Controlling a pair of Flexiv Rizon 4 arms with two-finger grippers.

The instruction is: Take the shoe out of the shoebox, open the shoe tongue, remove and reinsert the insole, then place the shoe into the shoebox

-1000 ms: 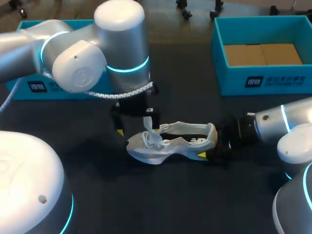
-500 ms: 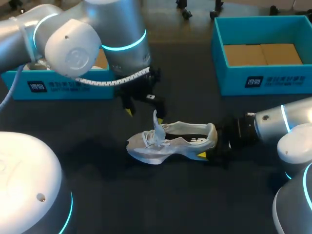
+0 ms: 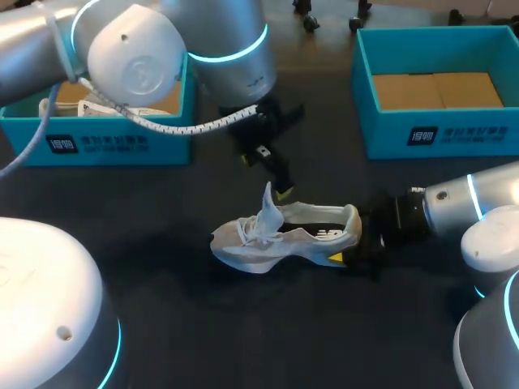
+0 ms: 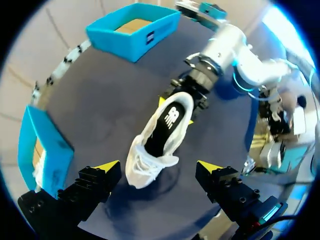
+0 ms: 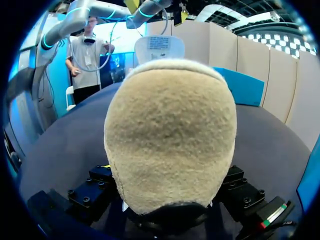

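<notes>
On the dark table (image 3: 211,324), between the two arms, a white shoe (image 3: 284,237) is seen lying on its sole, outside both boxes, with its toe turned towards the left arm's side and its heel towards the right arm. Its tongue (image 3: 268,211) is raised upright above the loose laces, and a black insole (image 4: 167,125) is seen lying inside the opening. The heel is pinched from two sides by the right gripper (image 4: 176,111), whose yellow tips are pressed against it low at the table. The left gripper (image 4: 157,167) is held above the shoe, near the tongue but apart from it, with its fingers spread wide and nothing between them. At the table's far left a blue shoebox (image 3: 113,144) is placed, with something white inside that cannot be made out. A second blue shoebox (image 3: 438,134) is set at the far right, its brown card floor bare.
</notes>
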